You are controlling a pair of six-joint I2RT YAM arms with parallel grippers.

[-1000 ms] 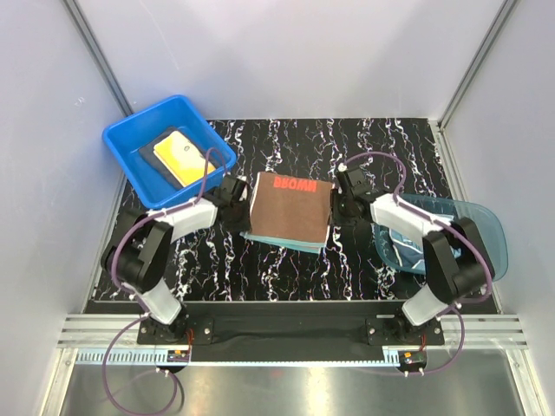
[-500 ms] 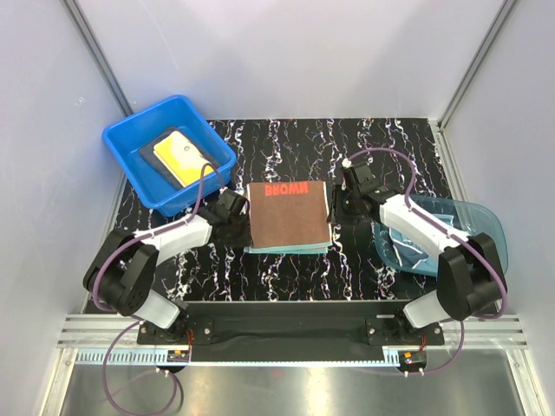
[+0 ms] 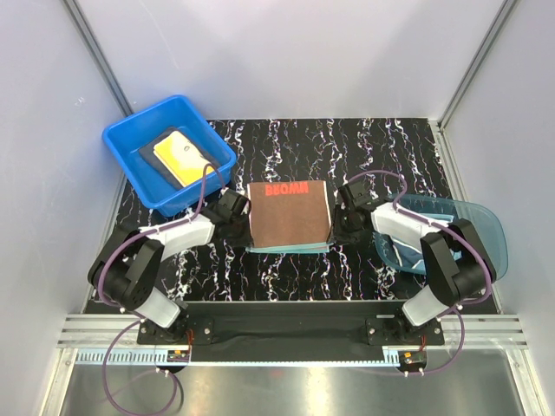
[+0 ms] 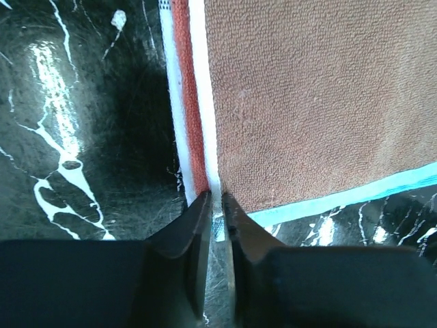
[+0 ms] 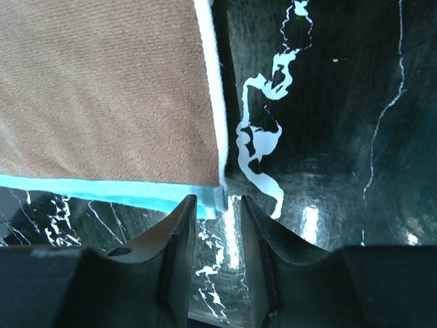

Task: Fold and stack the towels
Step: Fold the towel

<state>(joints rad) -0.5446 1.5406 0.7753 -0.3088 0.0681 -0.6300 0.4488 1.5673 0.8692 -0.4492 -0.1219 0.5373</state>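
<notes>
A folded brown towel lies flat in the middle of the black marbled table, red lettering along its far edge and a teal strip showing along its near edge, while a yellow towel rests on a dark towel inside the blue tub at the far left. A translucent teal bowl stands at the right edge, well apart from the brown towel. The left gripper is down at the brown towel's near-left corner, its jaws narrowed to a slit with the end of the white hem between the tips; whether they actually pinch it I cannot tell. The right gripper is low at the near-right corner, jaws parted, the teal corner lying between the fingertips with a gap on either side, so nothing is grasped there.
</notes>
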